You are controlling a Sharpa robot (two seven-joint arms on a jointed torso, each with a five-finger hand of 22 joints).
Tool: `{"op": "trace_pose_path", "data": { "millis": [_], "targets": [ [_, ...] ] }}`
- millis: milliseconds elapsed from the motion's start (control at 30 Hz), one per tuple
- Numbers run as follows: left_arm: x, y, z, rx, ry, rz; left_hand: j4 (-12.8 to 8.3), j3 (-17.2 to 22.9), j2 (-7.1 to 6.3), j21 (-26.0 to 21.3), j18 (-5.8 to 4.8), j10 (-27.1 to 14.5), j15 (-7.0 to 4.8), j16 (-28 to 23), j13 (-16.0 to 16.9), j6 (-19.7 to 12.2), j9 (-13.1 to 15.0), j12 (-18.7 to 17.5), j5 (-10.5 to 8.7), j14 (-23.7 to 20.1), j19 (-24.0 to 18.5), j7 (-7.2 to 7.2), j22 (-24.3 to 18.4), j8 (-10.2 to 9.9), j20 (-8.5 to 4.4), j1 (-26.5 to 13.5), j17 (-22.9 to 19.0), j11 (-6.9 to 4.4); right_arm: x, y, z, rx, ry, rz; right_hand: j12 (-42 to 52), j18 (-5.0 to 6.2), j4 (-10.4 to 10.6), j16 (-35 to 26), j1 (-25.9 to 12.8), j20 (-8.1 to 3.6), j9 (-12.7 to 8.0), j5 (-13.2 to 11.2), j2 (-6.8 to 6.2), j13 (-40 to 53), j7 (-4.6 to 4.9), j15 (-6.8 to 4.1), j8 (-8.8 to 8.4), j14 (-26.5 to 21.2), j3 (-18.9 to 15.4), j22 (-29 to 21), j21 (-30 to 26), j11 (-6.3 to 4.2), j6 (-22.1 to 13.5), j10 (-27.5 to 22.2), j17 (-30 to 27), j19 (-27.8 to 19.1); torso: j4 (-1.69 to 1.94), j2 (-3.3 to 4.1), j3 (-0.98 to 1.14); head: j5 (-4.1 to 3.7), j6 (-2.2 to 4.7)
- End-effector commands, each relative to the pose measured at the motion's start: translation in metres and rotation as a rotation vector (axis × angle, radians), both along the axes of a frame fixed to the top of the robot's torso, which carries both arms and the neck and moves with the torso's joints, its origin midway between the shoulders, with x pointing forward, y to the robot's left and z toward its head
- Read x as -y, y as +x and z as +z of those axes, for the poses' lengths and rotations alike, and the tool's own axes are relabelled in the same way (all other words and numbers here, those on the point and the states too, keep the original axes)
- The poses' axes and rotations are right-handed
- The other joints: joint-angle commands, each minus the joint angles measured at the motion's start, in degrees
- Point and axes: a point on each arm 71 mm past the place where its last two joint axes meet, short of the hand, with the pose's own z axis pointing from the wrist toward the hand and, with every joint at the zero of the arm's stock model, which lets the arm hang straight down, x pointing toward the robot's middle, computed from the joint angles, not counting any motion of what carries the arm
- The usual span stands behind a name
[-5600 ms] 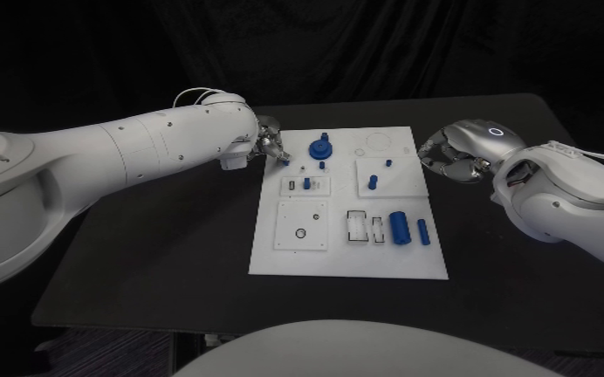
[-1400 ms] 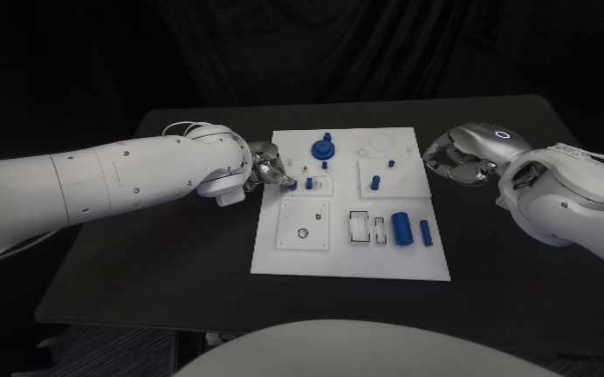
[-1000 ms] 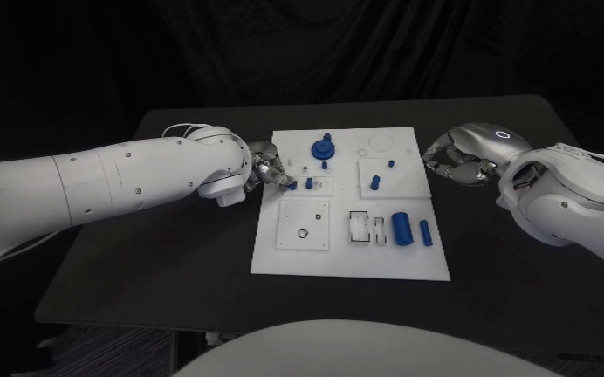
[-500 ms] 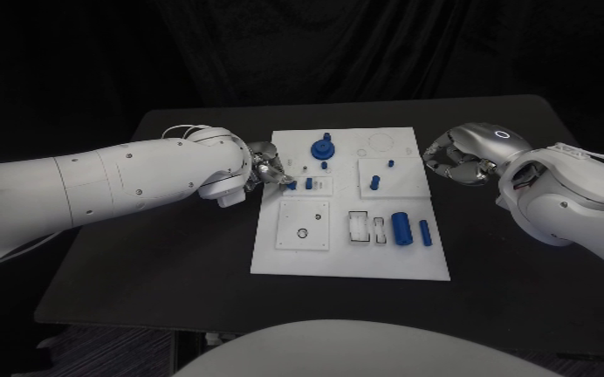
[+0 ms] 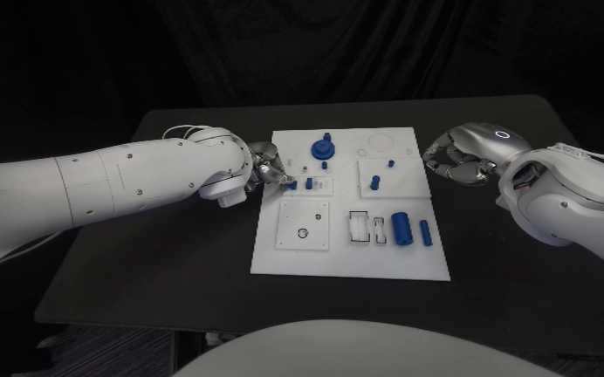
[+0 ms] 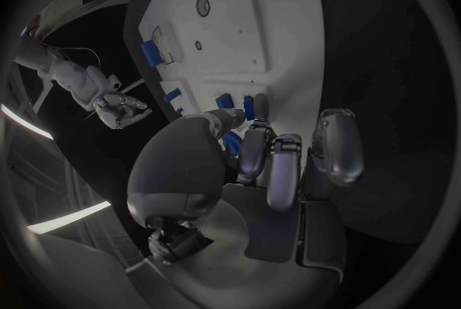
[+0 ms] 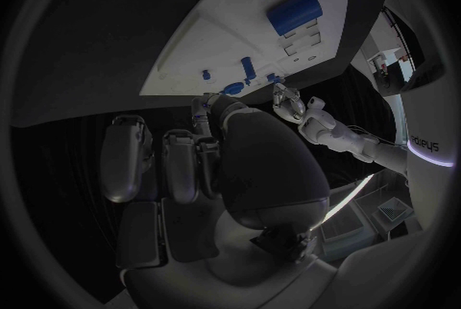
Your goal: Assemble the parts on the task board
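Task board (image 5: 279,259): flat white rectangular plate, matt and rigid, lying mid-table with its long axis running near to far; several inset square panels and cut-out slots across its face.

Black table (image 5: 151,263): dull, dark, smooth top carrying the board.

Left hand (image 5: 267,167): silver, many-fingered, metallic, at the board's left edge on its far half. The fingers (image 6: 257,149) are curled in together, their tips down beside a small blue peg (image 5: 291,185). Whether they actually pinch that peg cannot be told. The peg lies just right of the fingertips, so this hand is much the nearer one for the coming move. Judged from this, the step in hand is seating or gripping a peg in the left middle panel.

Right hand (image 5: 456,161): silver, same build, just off the board's right edge and apart from it, fingers curled in on nothing.

Large blue cylinder (image 5: 401,228): smooth plastic, lying flat on the board's near right part, long axis near to far.

Blue round knobbed part (image 5: 324,145): standing at the board's far middle.

Slim blue rod (image 5: 426,232): lying just right of the cylinder, parallel to it.

Short blue upright peg (image 5: 374,183): standing in the right middle panel.
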Motion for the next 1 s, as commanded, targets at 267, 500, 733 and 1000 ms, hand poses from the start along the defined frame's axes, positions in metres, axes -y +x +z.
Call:
{"op": "trace_pose_path", "data": {
  "millis": [267,500,733,1000],
  "targets": [
    [0.0058,-0.0016,-0.0004,0.005,-0.038,-0.032,-0.7,0.0,0.3,-0.6,0.89,-0.8,0.24,0.1,6.4,-0.7,-0.1,-0.9,0.25,6.0,-0.7,0.25,9.2,-0.6,0.02,0.0,15.1,0.15,0.0004,0.0006,0.0008,0.005,-0.002,-0.011,-0.2,0.26,0.0,0.0,0.5,-0.27,0.1,0.4,0.09,13.1,0.02,-0.17,-0.22,4.3,0.4,10.5,-0.1,-0.19,0.6,4.2,8.9,0.3,0.0,-0.01,0.0,0.06,-0.01],
    [0.0059,-0.0017,-0.0013,-0.006,-0.031,-0.036,-0.7,0.0,0.28,-0.7,0.91,-1.0,0.27,0.1,6.3,-0.7,-0.1,-1.0,0.19,6.0,-0.7,0.29,9.2,-0.6,0.04,-0.1,15.1,0.19,0.0003,0.0006,0.0007,0.004,-0.003,-0.011,-0.2,0.26,0.0,0.0,0.5,-0.27,0.1,0.4,0.09,13.1,0.02,-0.17,-0.22,4.3,0.4,10.5,-0.1,-0.19,0.6,4.2,8.9,0.3,0.0,-0.01,0.01,0.09,-0.01],
    [0.0056,-0.0015,-0.0024,-0.017,-0.022,-0.038,-0.7,-0.1,0.28,-0.7,0.92,-1.0,0.28,0.1,6.2,-0.7,-0.1,-1.1,0.16,6.0,-0.8,0.3,9.2,-0.6,0.05,-0.1,15.1,0.21,0.0001,0.0006,0.0006,0.002,-0.004,-0.01,-0.2,0.26,0.0,0.0,0.5,-0.27,0.1,0.4,0.09,13.1,0.02,-0.17,-0.22,4.3,0.4,10.5,-0.1,-0.19,0.6,4.2,8.9,0.3,-0.02,0.01,0.0,0.21,-0.01],
    [0.0057,-0.0012,-0.0029,-0.021,-0.019,-0.038,-0.9,0.1,0.52,-0.8,0.92,-1.1,0.34,0.1,6.2,-0.4,-0.1,-1.1,0.29,6.0,-0.8,0.24,9.2,-0.5,0.11,-0.1,15.1,0.21,0.0001,0.0005,0.0006,0.001,-0.005,-0.01,-0.2,0.26,0.0,0.0,0.5,-0.28,0.1,0.5,0.09,13.2,0.03,-0.18,-0.23,4.3,0.5,10.5,-0.1,-0.19,0.6,4.2,8.8,0.3,0.03,0.02,0.01,0.19,-0.01]
  ]
}}
